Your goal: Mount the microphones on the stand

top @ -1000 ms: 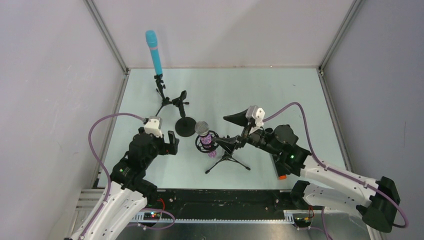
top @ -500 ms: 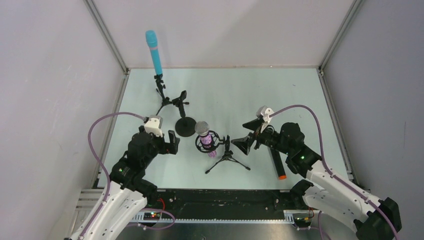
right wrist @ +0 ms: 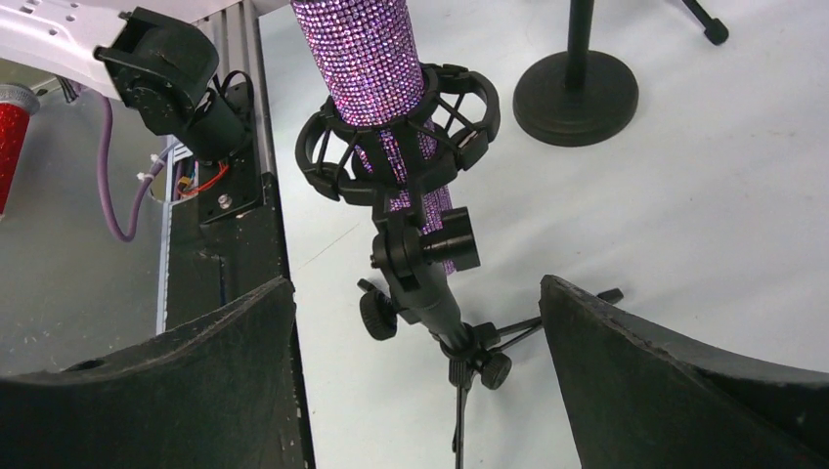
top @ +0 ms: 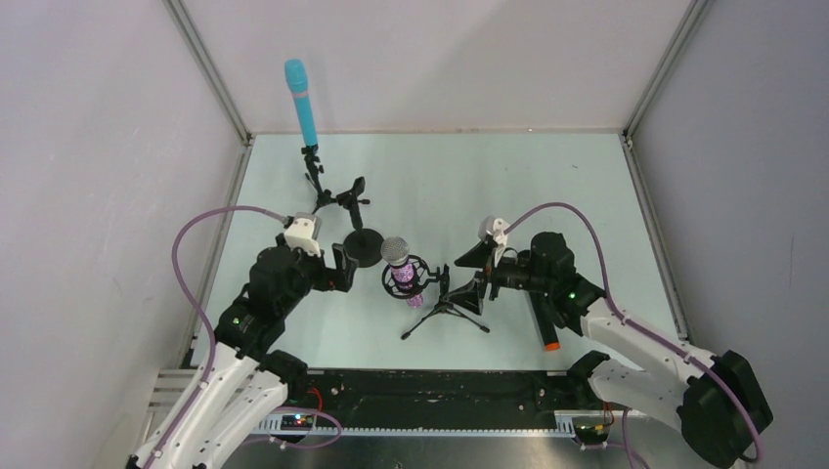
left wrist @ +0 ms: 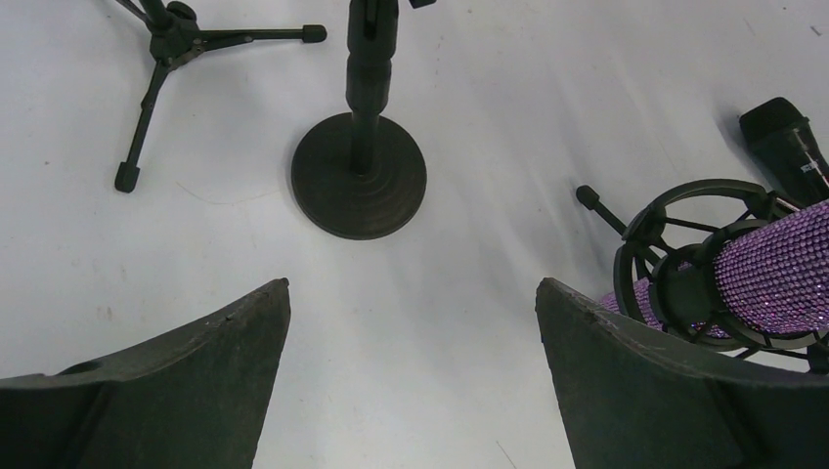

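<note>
The light blue microphone [top: 298, 103] stands upright in a tripod stand [top: 315, 186] at the back left. In the middle, the purple glitter microphone [top: 399, 264] [right wrist: 367, 59] sits in the shock mount [right wrist: 396, 147] of a second tripod stand [top: 445, 311] [right wrist: 469, 352]. Flat on the table at the right lies the black microphone with an orange end [top: 543, 318], under my right arm. A round-base stand [top: 363, 244] [left wrist: 359, 176] holds nothing. My right gripper [top: 469, 274] [right wrist: 415, 283] is open, facing the purple microphone's stand. My left gripper [top: 340, 272] [left wrist: 411, 293] is open over bare table near the round base.
The table [top: 547, 186] is walled by white panels on the left, back and right. A black rail with wiring [top: 430, 386] runs along the near edge. The tripod legs [left wrist: 156, 59] spread out on the surface beside the round base.
My right gripper has swung down and left, now facing the purple microphone's stand from close by. My left gripper has shifted slightly toward the round-base stand. Both stayed open.
</note>
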`<control>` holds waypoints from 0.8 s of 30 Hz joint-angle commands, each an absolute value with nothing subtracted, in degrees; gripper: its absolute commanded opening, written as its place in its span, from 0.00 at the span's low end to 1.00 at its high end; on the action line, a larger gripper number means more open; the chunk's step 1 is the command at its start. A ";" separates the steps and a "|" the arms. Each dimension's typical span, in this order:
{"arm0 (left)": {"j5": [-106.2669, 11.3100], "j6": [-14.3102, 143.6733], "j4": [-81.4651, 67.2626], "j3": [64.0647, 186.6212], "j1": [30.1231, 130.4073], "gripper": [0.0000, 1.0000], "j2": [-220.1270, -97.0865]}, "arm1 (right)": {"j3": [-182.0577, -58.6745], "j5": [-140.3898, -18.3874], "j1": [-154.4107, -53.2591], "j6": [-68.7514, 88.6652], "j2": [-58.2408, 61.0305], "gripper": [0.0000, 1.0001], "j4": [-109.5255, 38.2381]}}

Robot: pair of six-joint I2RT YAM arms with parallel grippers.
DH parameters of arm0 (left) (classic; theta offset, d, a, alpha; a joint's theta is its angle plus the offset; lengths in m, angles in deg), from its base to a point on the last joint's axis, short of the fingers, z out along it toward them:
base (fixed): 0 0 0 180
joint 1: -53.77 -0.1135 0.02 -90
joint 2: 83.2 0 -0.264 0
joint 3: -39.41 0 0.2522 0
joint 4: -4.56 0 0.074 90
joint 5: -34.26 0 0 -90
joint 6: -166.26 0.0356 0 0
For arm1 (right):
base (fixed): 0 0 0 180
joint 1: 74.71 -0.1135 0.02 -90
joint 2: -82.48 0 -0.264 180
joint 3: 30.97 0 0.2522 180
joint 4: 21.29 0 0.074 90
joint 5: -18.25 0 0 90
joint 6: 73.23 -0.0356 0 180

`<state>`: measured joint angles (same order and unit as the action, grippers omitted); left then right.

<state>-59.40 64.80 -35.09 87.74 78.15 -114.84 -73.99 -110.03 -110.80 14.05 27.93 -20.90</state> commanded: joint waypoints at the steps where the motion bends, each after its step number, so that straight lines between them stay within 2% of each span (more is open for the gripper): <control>1: -57.40 63.54 -32.97 87.48 77.85 0.98 -114.10 | -74.05 -114.00 -110.64 15.55 24.15 1.00 -11.46; 9: -57.59 62.88 -32.96 85.32 77.89 0.98 -109.88 | -75.15 -114.88 -110.75 16.07 17.77 0.97 -6.31; 14: -59.00 61.54 -32.87 82.04 77.95 0.98 -105.29 | -77.09 -117.26 -110.96 16.52 14.63 0.88 -5.85; 17: -59.78 61.84 -32.85 81.98 78.00 0.98 -104.60 | -77.78 -118.00 -110.93 16.51 13.66 0.78 -5.14; 19: -59.41 61.77 -32.77 81.97 77.94 0.98 -104.75 | -78.31 -118.51 -110.96 16.52 13.13 0.76 -4.64; 24: -58.21 61.86 -32.97 82.33 78.00 0.98 -106.48 | -79.59 -118.75 -111.09 16.55 12.65 0.78 -4.46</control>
